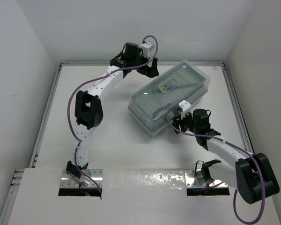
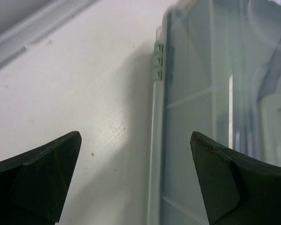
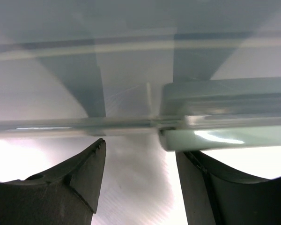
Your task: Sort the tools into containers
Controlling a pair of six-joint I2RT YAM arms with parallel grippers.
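The toolbox sits right of centre on the table, set at a slant, its far end pointing toward the back right corner. Its translucent lid is down over the sage-green trays. Through the lid we make out the tools only as thin dark shafts and a paler patch. We cannot tell which tool is which, nor which tray each lies in.

The left gripper hangs just off the middle of the box's far long side, fingers spread wide with nothing between them. From the left wrist we see bare table between the two dark fingertips, the box's edge running up the right side, and a small ribbed green tab on that edge.

The right gripper is at the box's near long side. Its fingers stand apart, with table showing in the gap. A pale green lip of the box lies just past the right fingertip – we cannot tell whether they touch.

The table is white and matte, lightly scuffed, with a raised pale rail along its edges. Plain white walls close it in on three sides. Purple cables loop along both arms, and the bases sit on shiny metal plates at the near edge.
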